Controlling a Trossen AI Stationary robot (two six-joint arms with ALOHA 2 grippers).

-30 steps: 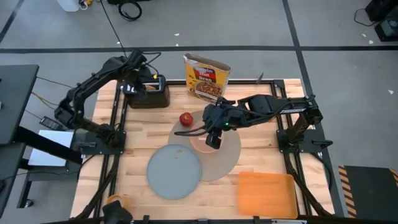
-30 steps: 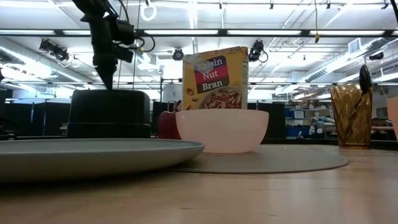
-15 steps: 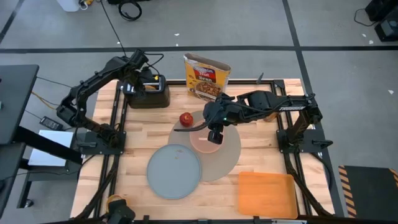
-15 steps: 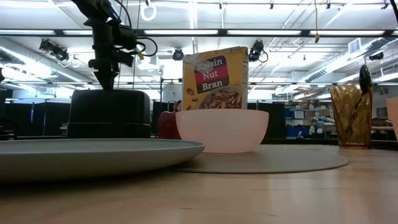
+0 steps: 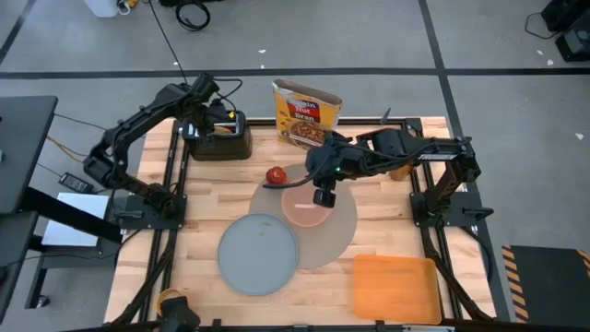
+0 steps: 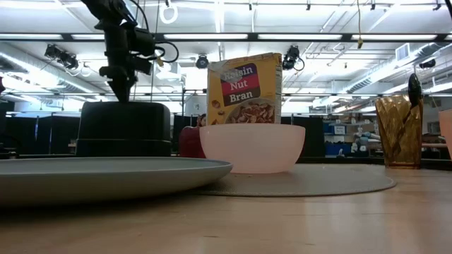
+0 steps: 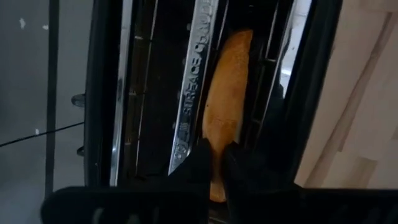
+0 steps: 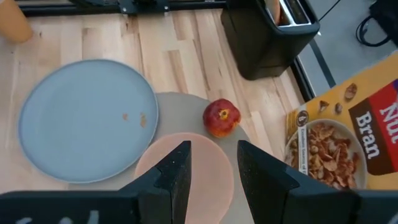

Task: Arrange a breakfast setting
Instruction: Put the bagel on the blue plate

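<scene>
both arms are dark, near-black, built of slim jointed segments with rounded joint housings. left arm (image 5: 138,129): thin black cable looped along the upper links. right arm (image 5: 406,152): bulkier casing near the wrist, a small green light showing. each base sits on a black frame bracket. fingers (image 8: 177,171) are flat, matte black, square-edged.
</scene>
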